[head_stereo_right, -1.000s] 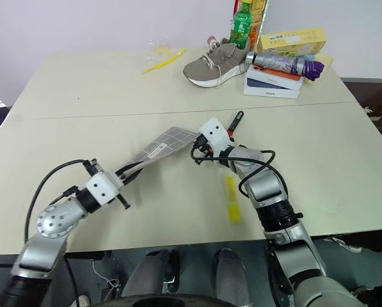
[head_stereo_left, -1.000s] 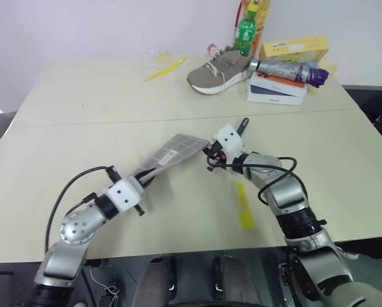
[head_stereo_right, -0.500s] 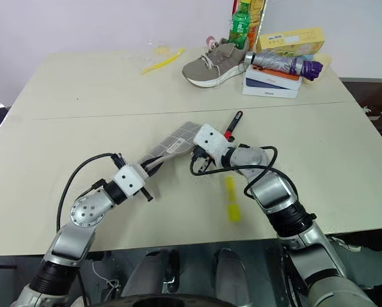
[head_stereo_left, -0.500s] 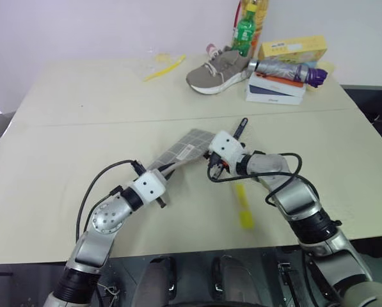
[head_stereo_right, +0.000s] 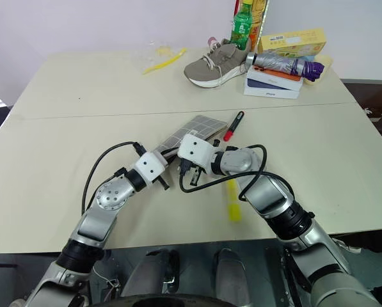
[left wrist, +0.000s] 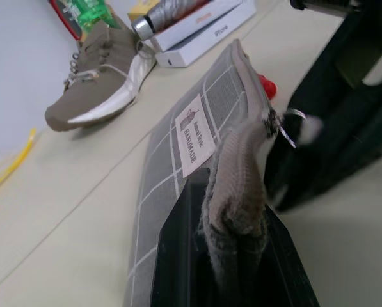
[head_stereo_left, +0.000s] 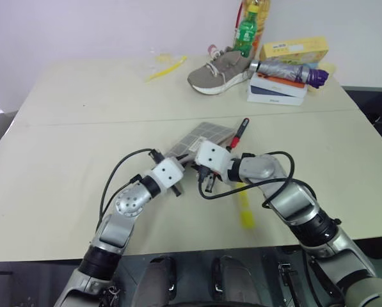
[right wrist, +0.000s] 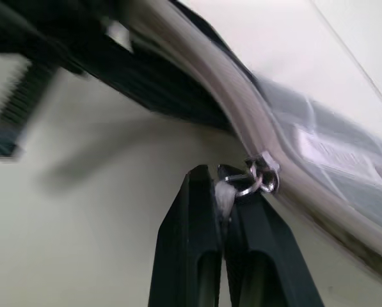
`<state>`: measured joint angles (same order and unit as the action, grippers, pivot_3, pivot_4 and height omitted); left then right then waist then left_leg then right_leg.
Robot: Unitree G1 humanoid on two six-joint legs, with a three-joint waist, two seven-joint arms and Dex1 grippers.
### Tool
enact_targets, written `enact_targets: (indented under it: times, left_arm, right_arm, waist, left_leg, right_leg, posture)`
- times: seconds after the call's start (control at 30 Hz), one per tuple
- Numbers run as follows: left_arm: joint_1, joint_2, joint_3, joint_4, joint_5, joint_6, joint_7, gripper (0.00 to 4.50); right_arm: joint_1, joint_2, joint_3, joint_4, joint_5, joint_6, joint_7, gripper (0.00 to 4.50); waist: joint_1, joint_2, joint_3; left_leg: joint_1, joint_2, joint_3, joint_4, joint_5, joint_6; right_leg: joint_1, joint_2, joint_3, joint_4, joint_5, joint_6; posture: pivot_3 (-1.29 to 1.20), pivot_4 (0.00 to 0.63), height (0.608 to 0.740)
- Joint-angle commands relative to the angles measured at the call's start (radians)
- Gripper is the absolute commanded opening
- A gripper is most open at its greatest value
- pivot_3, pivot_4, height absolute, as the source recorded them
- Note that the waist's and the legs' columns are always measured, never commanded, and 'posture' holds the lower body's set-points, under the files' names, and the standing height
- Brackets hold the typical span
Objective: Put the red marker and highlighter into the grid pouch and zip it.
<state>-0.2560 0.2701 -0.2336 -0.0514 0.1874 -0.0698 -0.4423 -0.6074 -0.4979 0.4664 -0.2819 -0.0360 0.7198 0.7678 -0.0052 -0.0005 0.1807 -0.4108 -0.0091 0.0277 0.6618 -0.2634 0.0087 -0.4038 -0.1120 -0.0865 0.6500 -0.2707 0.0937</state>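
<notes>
The grey grid pouch (head_stereo_left: 205, 135) lies tilted near the table's middle, its near end lifted. My left gripper (left wrist: 232, 220) is shut on that end's edge. My right gripper (right wrist: 221, 190) is shut on the white zipper pull cord, with the metal ring (right wrist: 249, 180) just past its fingertips, close to the left gripper (head_stereo_left: 185, 161). The red marker (head_stereo_left: 240, 132) lies on the table against the pouch's right side. Nearer the front edge, to the right of both grippers, rests the yellow highlighter (head_stereo_left: 244, 204).
At the back right stand a grey shoe (head_stereo_left: 217, 69), a green bottle (head_stereo_left: 246, 32), a folded umbrella (head_stereo_left: 286, 69) on stacked boxes (head_stereo_left: 275, 91) and a yellow box (head_stereo_left: 293, 48). A thin yellow strip (head_stereo_left: 165, 67) lies at the back.
My left arm has swung right and forward, carrying the pouch's end up beside the red marker. My right gripper has drawn back along the pouch's edge towards the left gripper and tipped downward.
</notes>
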Motion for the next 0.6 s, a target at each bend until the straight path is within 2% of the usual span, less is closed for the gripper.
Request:
enact_targets:
  times: [0.03,0.33,0.43,0.6]
  left_arm:
    - [-0.037,-0.017,-0.015,0.026,0.017,-0.005,0.023,0.0]
    - [-0.051,-0.012,0.006,0.039,0.019,-0.005,0.041,0.0]
    - [-0.038,0.013,0.031,0.026,0.015,-0.006,0.043,0.0]
    - [-0.002,0.061,0.104,-0.001,-0.022,-0.002,0.052,0.0]
  right_arm:
    - [-0.032,-0.006,0.048,-0.08,-0.002,-0.02,0.054,0.06]
    - [-0.046,-0.01,0.042,-0.092,-0.002,-0.008,0.09,0.06]
    - [-0.041,-0.026,0.001,-0.092,0.008,0.007,0.093,1.05]
    - [-0.018,-0.098,-0.121,-0.117,0.036,0.033,0.085,3.61]
  waist:
    - [0.001,0.0,0.0]
    - [0.001,0.0,0.0]
    - [0.001,0.0,0.0]
    - [-0.002,0.0,0.0]
  left_leg:
    - [0.0,0.0,0.0,0.0,0.0,0.0]
    - [0.0,0.0,0.0,0.001,0.0,0.0]
    - [0.0,0.0,0.0,0.001,0.0,0.0]
    - [0.0,0.0,0.0,0.001,0.0,0.0]
  right_leg:
    - [0.0,0.0,0.0,0.0,0.0,0.0]
    - [0.0,0.0,0.0,0.0,0.0,0.0]
    - [0.0,0.0,0.0,0.0,0.0,0.0]
    - [0.0,0.0,0.0,0.0,0.0,0.0]
  posture:
    - [0.0,0.15,0.733]
    - [0.0,0.15,0.733]
    - [0.0,0.15,0.733]
    - [0.0,0.15,0.733]
